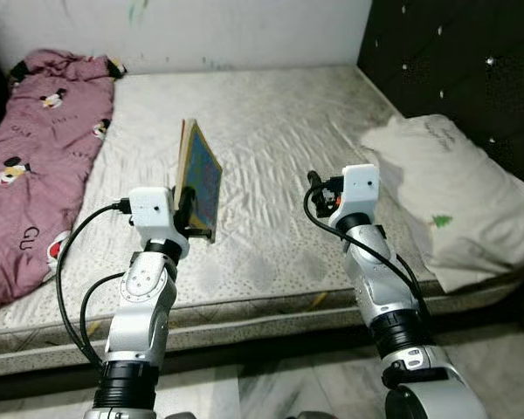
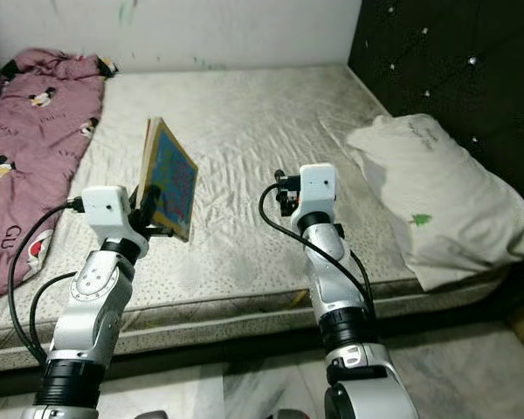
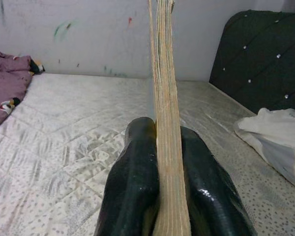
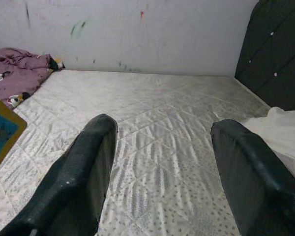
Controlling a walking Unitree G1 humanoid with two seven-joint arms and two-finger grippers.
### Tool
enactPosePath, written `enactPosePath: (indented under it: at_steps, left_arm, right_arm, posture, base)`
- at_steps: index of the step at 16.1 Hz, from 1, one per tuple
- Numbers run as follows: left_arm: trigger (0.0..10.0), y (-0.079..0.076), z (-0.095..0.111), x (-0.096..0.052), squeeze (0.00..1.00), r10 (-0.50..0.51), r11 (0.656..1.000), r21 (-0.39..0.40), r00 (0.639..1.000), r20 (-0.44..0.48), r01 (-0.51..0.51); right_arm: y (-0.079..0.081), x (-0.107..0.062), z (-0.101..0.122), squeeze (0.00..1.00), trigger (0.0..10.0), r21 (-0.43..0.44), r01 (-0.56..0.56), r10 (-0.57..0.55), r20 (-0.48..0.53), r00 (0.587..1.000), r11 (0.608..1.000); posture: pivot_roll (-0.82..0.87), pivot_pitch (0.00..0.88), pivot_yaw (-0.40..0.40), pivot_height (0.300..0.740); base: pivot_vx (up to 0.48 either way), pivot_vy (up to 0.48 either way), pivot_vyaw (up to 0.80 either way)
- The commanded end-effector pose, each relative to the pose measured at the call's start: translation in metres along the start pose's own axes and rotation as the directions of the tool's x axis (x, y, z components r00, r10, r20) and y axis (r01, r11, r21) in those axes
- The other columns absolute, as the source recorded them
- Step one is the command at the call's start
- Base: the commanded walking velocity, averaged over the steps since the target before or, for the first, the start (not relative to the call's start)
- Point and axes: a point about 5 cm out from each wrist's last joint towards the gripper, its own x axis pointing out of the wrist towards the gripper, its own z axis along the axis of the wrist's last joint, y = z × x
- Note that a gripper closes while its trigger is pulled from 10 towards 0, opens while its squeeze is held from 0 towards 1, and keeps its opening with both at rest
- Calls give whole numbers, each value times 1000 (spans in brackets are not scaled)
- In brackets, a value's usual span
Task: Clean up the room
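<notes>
A picture book (image 1: 201,179) with a blue cover and tan edges stands on end above the mattress (image 1: 271,140). My left gripper (image 1: 190,220) is shut on its lower edge; in the left wrist view the two black fingers (image 3: 132,191) press either side of the book's page edge (image 3: 166,98). My right gripper (image 1: 317,194) is held over the mattress to the right of the book, its fingers (image 4: 83,172) spread open with nothing between them. A corner of the book (image 4: 2,135) shows in the right wrist view.
A pink cartoon-print blanket (image 1: 35,166) lies crumpled along the bed's left side. A white pillow (image 1: 454,196) rests at the right against the dark padded headboard (image 1: 463,61). The bed's front edge and marble floor (image 1: 271,384) are just below my arms.
</notes>
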Motion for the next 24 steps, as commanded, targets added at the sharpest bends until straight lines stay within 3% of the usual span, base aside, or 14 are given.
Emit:
enactPosePath:
  at_steps: [1,24]
  left_arm:
    - [10000,-1,11,4,0,-11,1000,4,999,51,11]
    - [10000,-3,10,8,0,5,1000,-2,999,42,-5]
  right_arm:
    - [3,2,3,0,10000,-9,-9,9,13,1000,1000]
    - [1,4,3,0,10000,-13,0,0,11,1000,1000]
  posture:
    - [19,0,2,740]
    - [16,0,0,740]
  base:
    - [281,0,0]
    - [273,0,0]
